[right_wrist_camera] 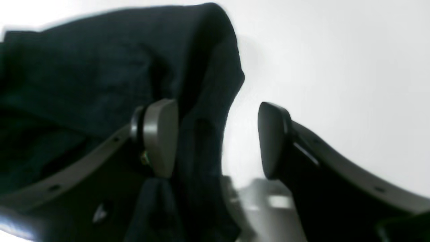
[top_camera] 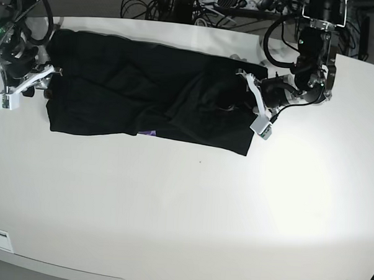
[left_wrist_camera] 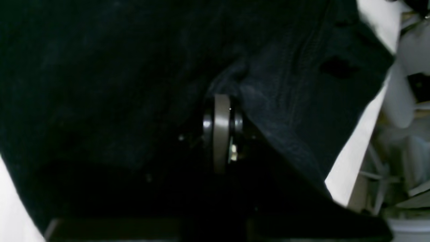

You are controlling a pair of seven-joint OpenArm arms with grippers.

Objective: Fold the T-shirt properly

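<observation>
Now my left gripper (left_wrist_camera: 221, 101) is pressed tight together, pinching a bunch of the black T-shirt (top_camera: 145, 95). My right gripper (right_wrist_camera: 218, 137) is spread wide, and an end of the shirt lies below its fingers (right_wrist_camera: 161, 134), touching neither of them. The T-shirt lies spread long across the far part of the white table (top_camera: 184, 214), reaching from one of my arms to the other. Only the base view shows a tiny bit of purple (top_camera: 149, 133) peeking out at the shirt's near edge. I can't read any words anywhere.
</observation>
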